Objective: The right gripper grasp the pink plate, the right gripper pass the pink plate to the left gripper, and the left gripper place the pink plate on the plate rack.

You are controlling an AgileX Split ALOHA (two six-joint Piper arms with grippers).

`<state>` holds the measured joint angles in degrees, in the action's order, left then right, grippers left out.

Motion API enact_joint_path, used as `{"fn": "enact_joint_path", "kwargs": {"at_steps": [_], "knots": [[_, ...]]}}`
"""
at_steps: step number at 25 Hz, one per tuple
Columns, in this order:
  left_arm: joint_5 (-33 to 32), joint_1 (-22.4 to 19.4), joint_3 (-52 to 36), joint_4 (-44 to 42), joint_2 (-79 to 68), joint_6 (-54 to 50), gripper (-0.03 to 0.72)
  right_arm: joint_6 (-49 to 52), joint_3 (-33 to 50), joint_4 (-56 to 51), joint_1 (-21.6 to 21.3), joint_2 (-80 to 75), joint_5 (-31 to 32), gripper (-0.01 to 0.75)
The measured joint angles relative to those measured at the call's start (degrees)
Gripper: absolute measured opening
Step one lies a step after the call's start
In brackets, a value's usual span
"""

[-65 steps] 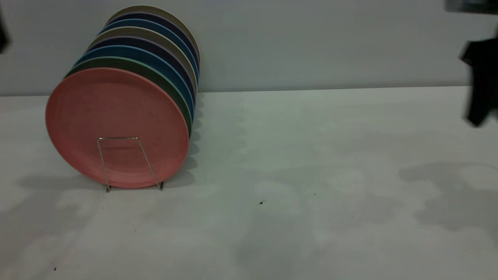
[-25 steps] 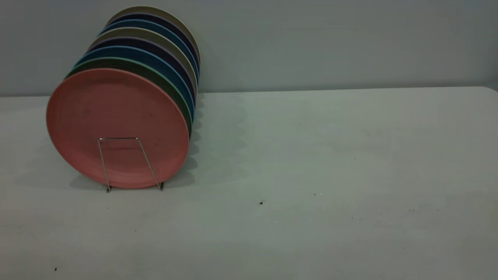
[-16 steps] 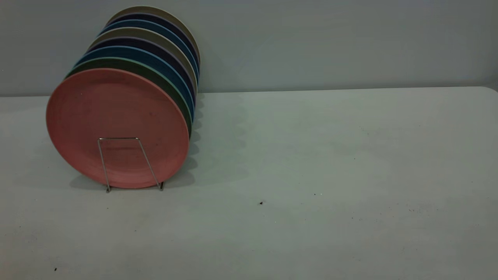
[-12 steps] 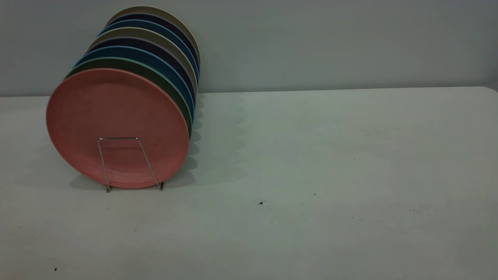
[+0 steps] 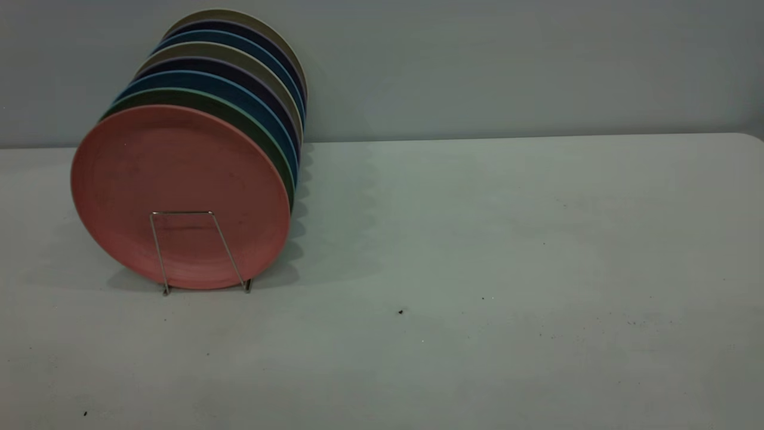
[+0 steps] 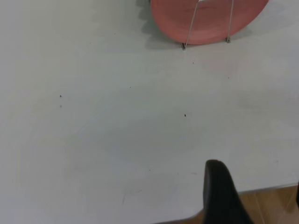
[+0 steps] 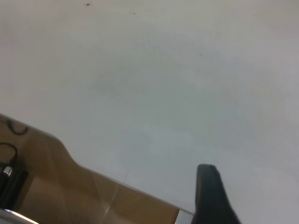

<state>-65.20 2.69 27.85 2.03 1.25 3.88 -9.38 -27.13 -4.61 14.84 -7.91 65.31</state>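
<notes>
The pink plate stands on edge in the plate rack, near the back-left part of the table. It is the frontmost plate of a row, leaning back against a green plate with blue, dark and beige plates behind that. The front wire loop crosses its lower face, which is what keeps it from sliding forward. By how things lie, the task looks complete: the plate is already racked.

Neither arm shows in the exterior view, so both seem parked off the worktop. In the left wrist view, only 1 black finger of the left gripper shows, above the table's near edge and well apart from the rack; whether it is released or clenched cannot be told, but nothing is seen in it. The right gripper likewise shows 1 finger, over a table edge with bare floor beyond; its state cannot be told either.
</notes>
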Motion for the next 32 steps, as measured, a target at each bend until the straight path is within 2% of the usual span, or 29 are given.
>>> {"fn": "enact_joint_path", "kwargs": {"at_steps": [11,16,20,32], "knots": [[0.0,0.0,0.0,0.1,0.0,0.0,0.413,0.0,0.0,0.0,-0.3,0.1,0.0,0.459],[0.0,0.0,0.0,0.1,0.0,0.0,0.413,0.0,0.1,-0.1,-9.7,2.1,0.0,0.459],[0.0,0.0,0.0,0.1,0.0,0.0,0.413,0.0,0.1,-0.1,-13.2,6.0,0.0,0.459],[0.0,0.0,0.0,0.1,0.0,0.0,0.413,0.0,0.1,-0.2,-13.4,8.9,0.0,0.459]]}}
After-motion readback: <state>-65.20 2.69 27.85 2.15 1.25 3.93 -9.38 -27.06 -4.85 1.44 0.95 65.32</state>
